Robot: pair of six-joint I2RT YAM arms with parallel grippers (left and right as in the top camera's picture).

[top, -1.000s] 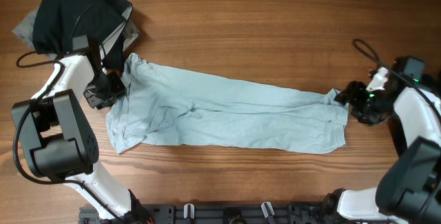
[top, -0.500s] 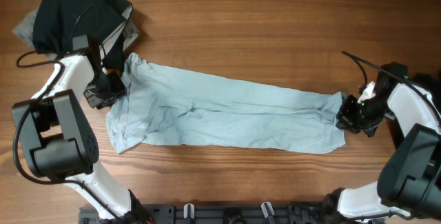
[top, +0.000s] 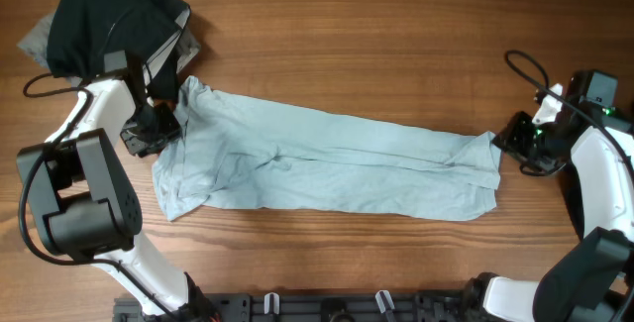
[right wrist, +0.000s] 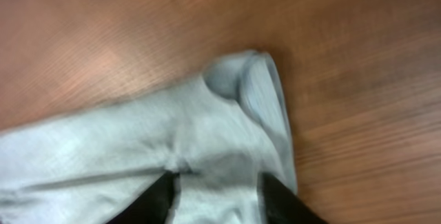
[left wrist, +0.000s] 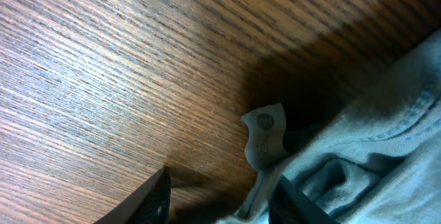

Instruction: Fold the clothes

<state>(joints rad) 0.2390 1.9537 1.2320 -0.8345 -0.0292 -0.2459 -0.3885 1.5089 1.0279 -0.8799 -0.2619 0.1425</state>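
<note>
The pale blue T-shirt (top: 327, 163) lies stretched across the table, crumpled at its left end. My left gripper (top: 157, 132) sits at that left edge. In the left wrist view the left gripper (left wrist: 220, 203) is open, with the shirt's hem and a small grey label (left wrist: 264, 138) beside the right finger (left wrist: 293, 203). My right gripper (top: 507, 144) hovers at the shirt's right end. The right wrist view shows the right gripper (right wrist: 217, 200) open just over the fabric, with a rolled corner (right wrist: 244, 86) ahead of it. Black and grey garments (top: 109, 20) are piled at the back left.
The black and grey pile lies right behind my left arm (top: 94, 114). A black cable (top: 525, 69) loops above my right arm (top: 594, 159). Bare wood (top: 376, 45) stretches behind the shirt, and a narrower strip runs in front of it.
My right gripper dipped onto the shirt's right end, then drew back up and to the right with open jaws. The shirt's right corner shifted slightly. The left arm stayed put.
</note>
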